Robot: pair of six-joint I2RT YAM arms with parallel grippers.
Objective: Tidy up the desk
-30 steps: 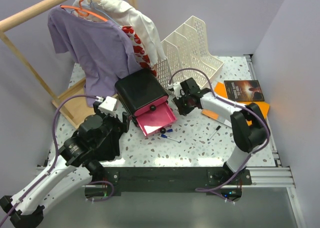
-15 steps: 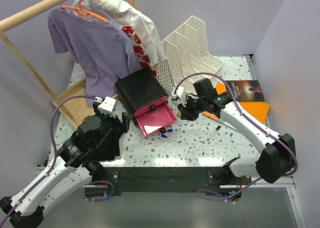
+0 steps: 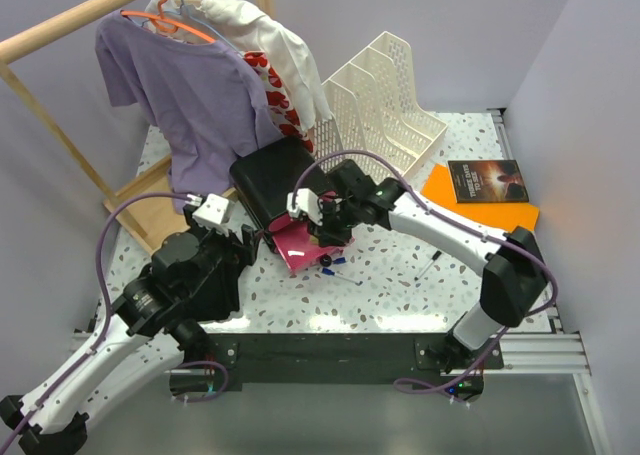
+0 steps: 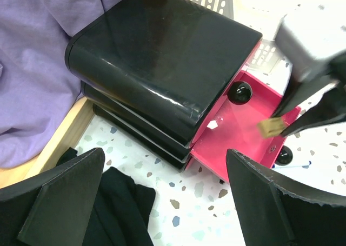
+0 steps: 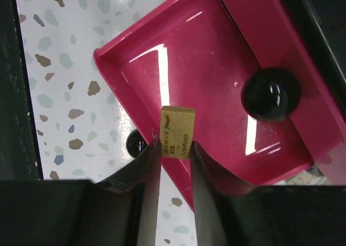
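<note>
The right gripper is clamping a small tan rectangular block between its 2 fingers, holding it over the open glossy pink plastic drawer of the black plastic drawer box. The left gripper is hovering beside that box, jaws spread wide. Both box and drawer are sitting on the white speckled terrazzo desk.

The left arm sits folded low at the left, its left gripper spread wide. The right arm stretches leftward, elbow bent, the right gripper pinching a small tan block between 2 fingers.
</note>
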